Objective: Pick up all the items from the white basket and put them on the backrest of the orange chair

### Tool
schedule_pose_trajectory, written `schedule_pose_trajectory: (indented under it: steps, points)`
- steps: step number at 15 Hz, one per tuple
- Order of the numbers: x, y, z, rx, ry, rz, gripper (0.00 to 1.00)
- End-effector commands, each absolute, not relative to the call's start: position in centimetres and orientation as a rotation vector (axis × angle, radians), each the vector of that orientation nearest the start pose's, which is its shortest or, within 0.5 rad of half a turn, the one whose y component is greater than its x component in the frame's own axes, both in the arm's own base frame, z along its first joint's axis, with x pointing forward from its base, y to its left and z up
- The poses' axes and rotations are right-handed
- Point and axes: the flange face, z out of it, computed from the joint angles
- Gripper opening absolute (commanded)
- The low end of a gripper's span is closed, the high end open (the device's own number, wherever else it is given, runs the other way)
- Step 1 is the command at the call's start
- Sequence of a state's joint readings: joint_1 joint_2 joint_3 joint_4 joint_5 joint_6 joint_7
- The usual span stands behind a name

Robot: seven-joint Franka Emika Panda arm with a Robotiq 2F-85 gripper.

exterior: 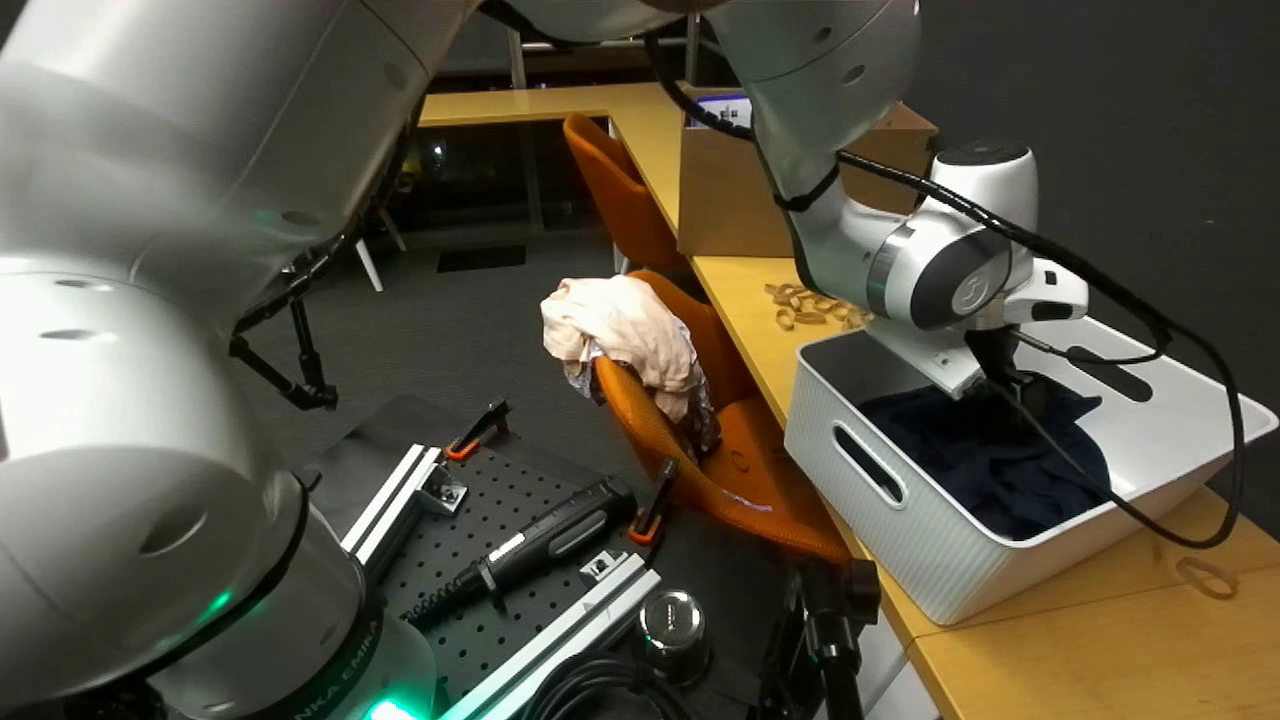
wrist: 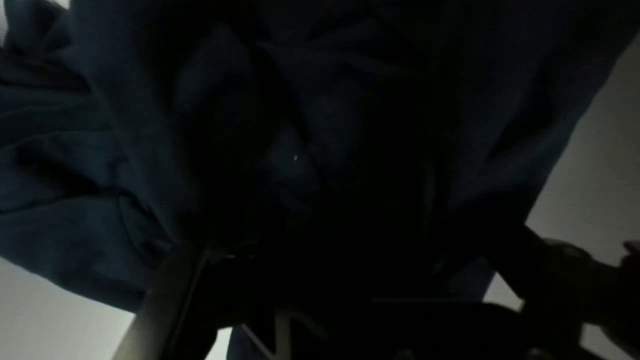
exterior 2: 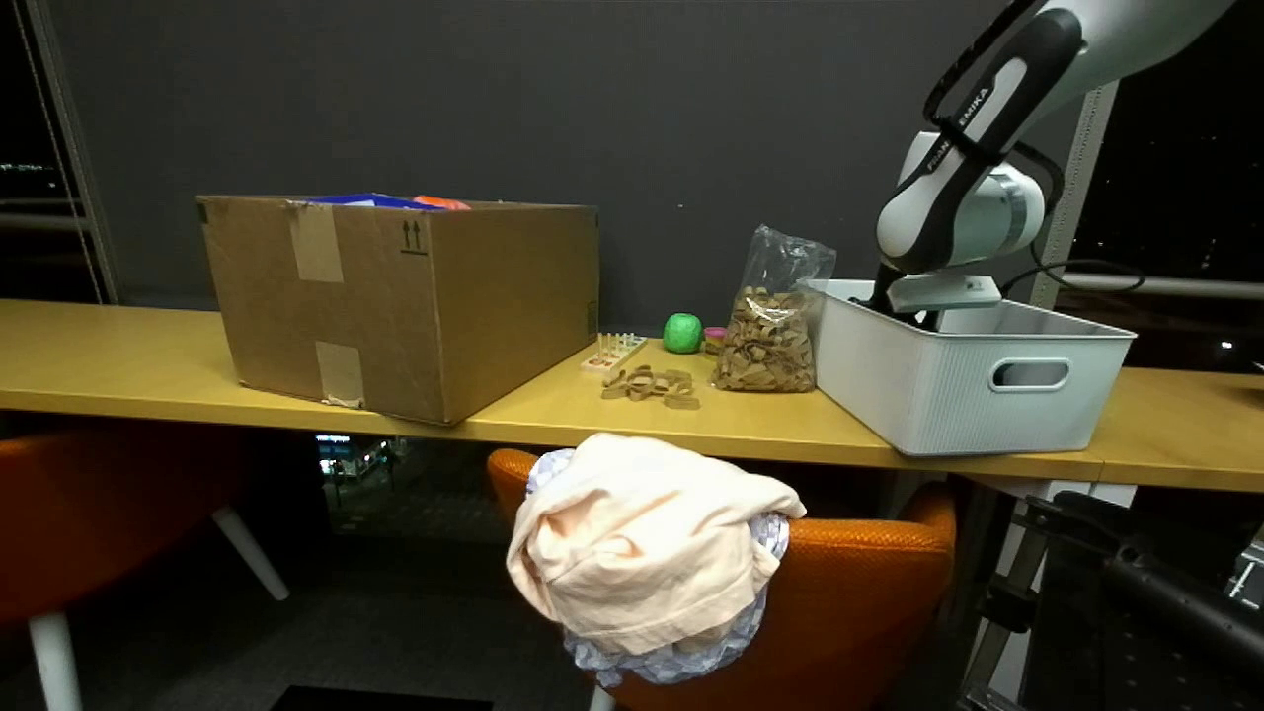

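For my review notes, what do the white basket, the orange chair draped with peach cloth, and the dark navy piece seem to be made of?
White basket: likely rigid plastic, satin; moulded-looking ribs and a cut-out handle.
Orange chair: perhaps woven upholstery, low sheen; a fine weave-like texture shows on its backrest.
Dark navy piece: almost surely soft fabric, matte; loose folds, fibre unclear.

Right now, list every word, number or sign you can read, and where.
"FRAN", "EMIKA": robot arm
"NKA EMIKA": arm base
Two up arrows: cardboard box
Too small or blurred: lit sign outside; label on black device; marking on silver cylinder; print on blue-white item in box; joint emblem.
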State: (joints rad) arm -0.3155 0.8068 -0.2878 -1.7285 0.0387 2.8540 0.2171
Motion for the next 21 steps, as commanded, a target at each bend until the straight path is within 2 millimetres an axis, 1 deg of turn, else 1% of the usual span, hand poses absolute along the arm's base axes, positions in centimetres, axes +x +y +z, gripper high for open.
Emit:
schedule_pose_trajectory:
  steps: [1, 2, 3, 4, 7, 9, 10, 12, 15, 17, 20, 21]
  points:
    - [59.8, -38.2, 17.8, -3.069, 1.173, -0.615, 0.65]
    - [59.9, -38.2, 17.9, -3.063, 1.165, -0.624, 0.58]
    - [59.9, -38.3, 17.7, -3.060, 1.161, -0.627, 0.49]
    - [59.8, -38.5, 17.5, -3.054, 1.163, -0.628, 0.42]
    - [59.2, -39.1, 17.0, -3.050, 1.162, -0.615, 0.19]
    - [58.8, -39.5, 17.2, -3.053, 1.162, -0.615, 0.05]
    - [58.7, -39.6, 17.4, -3.056, 1.160, -0.617, 0.00]
    - [58.3, -39.8, 18.2, -3.067, 1.160, -0.620, 0.00]
    - [57.7, -40.0, 20.4, -3.070, 1.180, -0.620, 0.02]
    - [56.7, -40.3, 23.0, -3.069, 1.207, -0.631, 0.02]
    - [54.2, -40.3, 28.4, -3.079, 1.250, -0.645, 0.02]
    - [53.5, -40.0, 30.0, -3.087, 1.251, -0.639, 0.02]
